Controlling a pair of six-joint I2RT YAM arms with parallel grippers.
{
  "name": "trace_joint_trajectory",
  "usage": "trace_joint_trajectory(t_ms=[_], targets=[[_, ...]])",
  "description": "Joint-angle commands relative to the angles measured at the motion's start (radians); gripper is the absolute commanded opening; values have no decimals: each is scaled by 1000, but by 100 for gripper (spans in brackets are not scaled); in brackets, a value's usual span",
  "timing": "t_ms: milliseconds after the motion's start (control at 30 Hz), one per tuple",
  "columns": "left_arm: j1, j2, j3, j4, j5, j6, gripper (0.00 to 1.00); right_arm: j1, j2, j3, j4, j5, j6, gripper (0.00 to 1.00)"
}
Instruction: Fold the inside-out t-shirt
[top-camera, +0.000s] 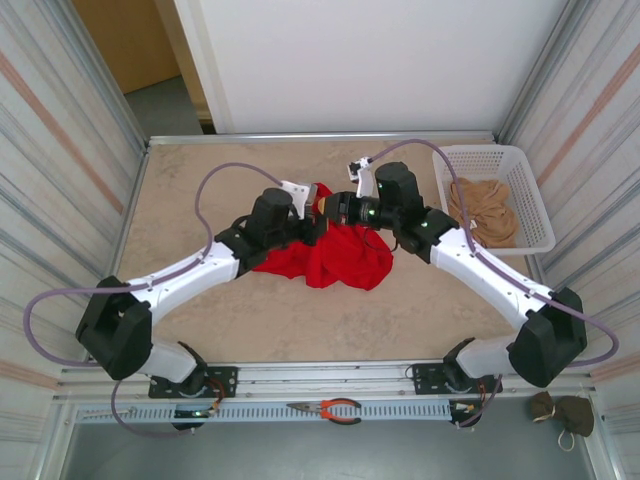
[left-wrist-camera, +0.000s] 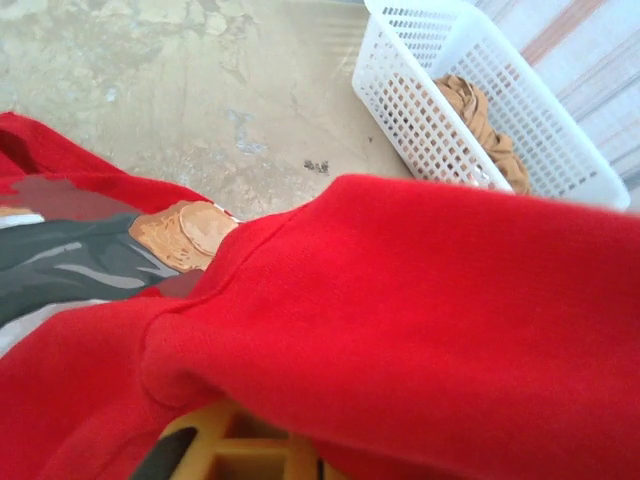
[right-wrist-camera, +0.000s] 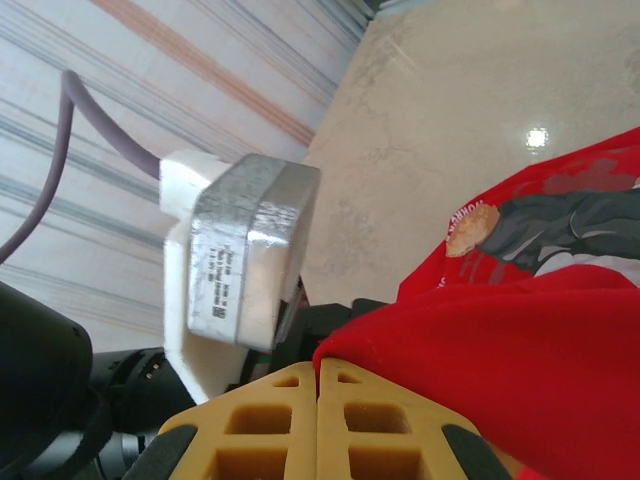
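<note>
The inside-out t-shirt (top-camera: 330, 255) lies bunched in a bright red heap at the table's middle, its upper edge lifted between the two arms. A grey and tan print with white lettering (left-wrist-camera: 120, 250) shows on one face. My left gripper (top-camera: 321, 208) is shut, and the red cloth (left-wrist-camera: 430, 300) drapes over its yellow fingers (left-wrist-camera: 225, 450) and hides their tips. My right gripper (right-wrist-camera: 320, 365) faces it from the right, its yellow fingers pressed together on a fold of the shirt (right-wrist-camera: 520, 350). In the top view the right gripper (top-camera: 335, 206) almost touches the left one.
A white plastic basket (top-camera: 530, 200) at the back right holds a tan-beige garment (top-camera: 485, 210); the basket (left-wrist-camera: 420, 110) also stands close beyond the shirt. The left arm's wrist camera block (right-wrist-camera: 240, 260) hangs right beside the right fingers. Pliers (top-camera: 335, 408) lie on the front rail.
</note>
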Motion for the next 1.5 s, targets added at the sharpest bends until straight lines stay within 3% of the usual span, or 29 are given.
trace_joint_trajectory(t_ms=[0, 33, 100, 267, 400, 733, 867, 1033, 1300, 1333, 1467], targets=[[29, -38, -3, 40, 41, -25, 0, -51, 15, 21, 10, 18, 27, 31], [40, -51, -15, 50, 63, -45, 0, -69, 10, 12, 8, 20, 23, 44], [69, -77, -41, 71, 122, -103, 0, -101, -14, -17, -6, 31, 11, 57], [121, -107, -63, 86, 255, -194, 0, -95, -92, -114, -40, 42, -80, 62], [132, -126, -56, 65, 317, -192, 0, -64, -120, -169, -51, 79, -147, 65], [135, -143, -39, 34, 367, -181, 0, -36, 26, -118, -2, 77, -176, 63], [135, -142, -51, 32, 380, -185, 0, -48, 90, -74, 22, 73, -177, 54], [168, -154, -92, 13, 347, -197, 0, -101, 105, -44, 28, -47, -176, 0], [321, -63, -114, 22, 375, -215, 0, -193, -52, -148, 65, -406, -212, 0], [329, -42, -102, 18, 383, -199, 3, -207, -69, -159, 87, -451, -207, 0], [334, 5, -59, -11, 410, -154, 41, -237, -59, -172, 170, -612, -169, 0]])
